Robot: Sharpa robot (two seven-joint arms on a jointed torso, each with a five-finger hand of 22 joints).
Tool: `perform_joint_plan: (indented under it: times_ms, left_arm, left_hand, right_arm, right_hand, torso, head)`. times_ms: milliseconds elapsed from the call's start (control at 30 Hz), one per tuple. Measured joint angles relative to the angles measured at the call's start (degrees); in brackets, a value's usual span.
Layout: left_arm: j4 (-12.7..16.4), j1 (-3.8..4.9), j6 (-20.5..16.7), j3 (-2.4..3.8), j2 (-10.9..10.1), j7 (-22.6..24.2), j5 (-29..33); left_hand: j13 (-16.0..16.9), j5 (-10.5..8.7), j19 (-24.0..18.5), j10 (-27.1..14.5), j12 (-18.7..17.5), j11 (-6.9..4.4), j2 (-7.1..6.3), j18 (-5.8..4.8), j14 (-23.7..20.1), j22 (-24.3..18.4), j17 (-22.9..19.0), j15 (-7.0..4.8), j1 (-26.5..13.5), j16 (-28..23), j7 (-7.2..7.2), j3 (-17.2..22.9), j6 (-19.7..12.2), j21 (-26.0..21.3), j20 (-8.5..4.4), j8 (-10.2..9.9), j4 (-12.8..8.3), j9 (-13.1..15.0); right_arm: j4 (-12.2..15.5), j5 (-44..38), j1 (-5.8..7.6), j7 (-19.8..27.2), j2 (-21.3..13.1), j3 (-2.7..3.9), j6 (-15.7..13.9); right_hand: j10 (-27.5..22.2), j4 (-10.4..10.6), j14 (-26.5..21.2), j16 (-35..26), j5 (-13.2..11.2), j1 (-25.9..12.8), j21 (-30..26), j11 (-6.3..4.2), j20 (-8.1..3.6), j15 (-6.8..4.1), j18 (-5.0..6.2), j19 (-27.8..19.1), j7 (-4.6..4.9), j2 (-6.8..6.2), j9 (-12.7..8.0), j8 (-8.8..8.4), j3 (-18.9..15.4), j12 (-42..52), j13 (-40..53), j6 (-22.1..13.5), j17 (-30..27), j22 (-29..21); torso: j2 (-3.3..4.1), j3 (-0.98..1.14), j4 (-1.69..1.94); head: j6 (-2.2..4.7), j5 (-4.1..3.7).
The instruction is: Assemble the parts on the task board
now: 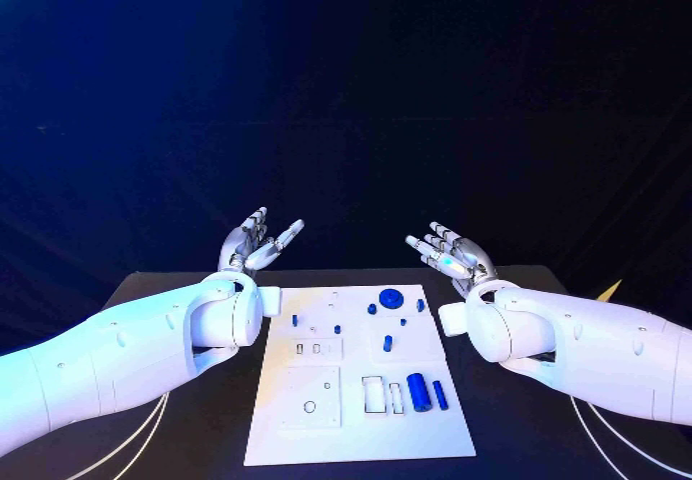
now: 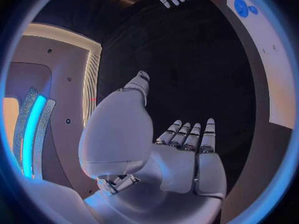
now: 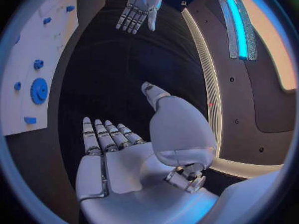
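Note:
The white task board (image 1: pixel 361 440) lies in the middle of the black table. On it sit a round blue gear (image 1: pixel 391 296), small blue pegs (image 1: pixel 387 343) and longer blue cylinders (image 1: pixel 418 391) near the front right. My left hand (image 1: pixel 257 243) is raised above the table beyond the board's far left corner, fingers apart, holding nothing. My right hand (image 1: pixel 451 254) is raised beyond the far right corner, palm facing inward and empty. The left wrist view shows the left hand's (image 2: pixel 181 154) bare palm; the right wrist view shows the right hand's (image 3: pixel 124 154) bare palm, with the gear (image 3: pixel 39 90) on the board (image 3: pixel 19 45).
The black table (image 1: pixel 534 430) runs round the board on both sides. My white forearms lie over the table along the board's left and right edges. Thin white cables (image 1: pixel 613 440) trail across the table at the front corners.

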Motion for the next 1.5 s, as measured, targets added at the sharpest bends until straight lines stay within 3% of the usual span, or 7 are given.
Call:
perform_joint_plan:
  times_ms: [267,433,600,900,1167,1367,1500]
  left_arm:
    - [-0.21,0.08,2.01,-0.05,-0.05,0.02,0.21]
    - [2.58,0.29,3.68,-0.03,-5.38,0.09,0.22]
    - [4.38,0.51,4.89,-0.10,-5.82,0.09,0.09]
    - [7.03,1.38,7.35,-0.05,-7.93,-0.16,-1.04]
    - [11.62,1.81,9.81,0.27,-10.58,-0.71,-2.52]
    - [15.98,2.01,11.59,0.68,-12.53,-1.21,-3.37]
    - [18.28,2.40,12.48,0.88,-13.37,-1.55,-3.73]
  left_hand:
    - [0.76,0.21,4.41,5.72,1.26,2.70,2.18,0.19,5.58,0.96,1.33,1.85,4.07,1.85,0.39,2.80,5.42,1.93,1.81,2.29,0.67,1.27]
    - [2.74,0.05,24.35,27.88,6.07,5.25,6.19,0.19,27.14,4.50,5.68,3.48,5.60,8.50,1.30,6.83,18.91,9.48,2.04,7.86,0.03,4.39]
    - [2.95,-0.01,31.99,41.16,7.94,4.43,6.28,0.19,37.67,5.20,7.68,2.14,7.07,11.60,2.80,8.73,30.46,12.64,1.82,12.48,-0.81,6.97]
    - [2.80,0.00,37.63,47.18,6.92,2.85,5.66,0.83,43.35,5.55,9.45,0.39,8.15,12.82,3.84,11.19,35.36,15.14,0.70,13.79,-1.86,7.72]
    - [2.80,-0.01,41.16,49.98,5.76,2.17,4.93,0.82,46.91,6.41,11.72,-0.86,8.31,13.98,4.09,12.83,36.44,17.77,-1.04,14.00,-2.69,7.74]
    - [2.80,-0.01,41.56,50.04,5.45,2.11,4.89,0.81,47.00,6.61,12.12,-0.95,8.24,14.20,4.29,12.99,36.64,18.13,-1.03,14.00,-2.86,7.73]
    - [2.80,-0.01,41.77,50.24,5.45,2.30,4.89,0.80,46.99,6.71,12.24,-0.95,8.24,14.20,4.29,12.99,36.64,18.41,-1.24,14.00,-2.86,7.73]
  right_arm:
    - [-2.25,-2.32,1.89,-2.90,0.41,-1.65,8.05]
    - [-3.80,-10.82,2.87,-3.40,-0.41,-1.68,7.43]
    - [-4.31,-19.28,3.48,-3.84,-0.52,-1.65,6.06]
    - [-4.75,-31.83,4.92,-6.08,-0.93,-1.64,5.20]
    - [-4.88,-46.39,6.44,-11.41,-0.75,-1.51,6.14]
    - [-5.13,-60.19,7.31,-17.04,0.03,-1.40,8.56]
    - [-5.14,-68.05,7.52,-20.12,0.54,-1.40,10.32]
  right_hand:
    - [5.83,-2.37,5.68,1.35,0.34,5.81,1.38,0.52,0.82,0.70,0.89,3.63,0.33,-0.02,0.90,1.38,2.53,0.76,0.56,4.67,0.95,0.67]
    - [15.47,-4.46,15.02,3.46,0.34,8.85,3.51,0.30,0.81,0.22,2.18,10.26,0.81,-0.32,2.31,3.43,3.95,2.16,1.25,11.79,2.31,1.50]
    - [28.39,-6.14,26.75,6.01,0.34,10.91,6.52,-0.71,0.74,-1.12,3.54,20.61,1.59,-0.96,4.16,6.32,5.63,3.39,1.87,21.93,3.82,2.50]
    - [42.66,-7.34,40.66,8.82,0.34,12.16,10.06,-2.92,-0.31,-3.84,5.34,33.61,3.64,-2.21,6.31,9.85,8.85,3.76,2.25,36.56,5.24,3.06]
    - [50.85,-7.53,51.67,12.57,0.30,12.07,14.59,-5.17,-3.36,-7.11,5.33,42.88,4.96,-4.10,7.35,11.43,10.04,3.39,2.62,43.19,8.05,4.67]
    - [57.94,-7.25,67.61,24.27,-1.50,11.00,26.70,-8.42,-8.83,-12.24,5.35,54.98,2.55,-7.47,9.52,12.84,9.76,2.72,3.23,48.65,19.19,11.39]
    - [57.96,-6.32,71.63,35.57,-2.23,9.99,34.11,-9.32,-10.40,-13.16,5.34,58.05,1.97,-8.89,11.29,12.86,10.09,2.72,4.27,49.20,29.62,16.81]
  torso:
    - [0.03,-0.01,-0.01]
    - [0.79,-0.19,0.21]
    - [1.58,-0.25,0.58]
    - [2.89,-0.37,1.49]
    - [4.43,-0.56,2.59]
    - [5.85,-0.80,3.52]
    - [6.82,-0.95,4.13]
  head:
    - [0.00,-0.01]
    - [-0.32,-0.60]
    - [-0.33,-0.98]
    - [-0.21,-1.69]
    - [-0.32,-2.73]
    - [-0.14,-3.55]
    - [-0.18,-4.14]
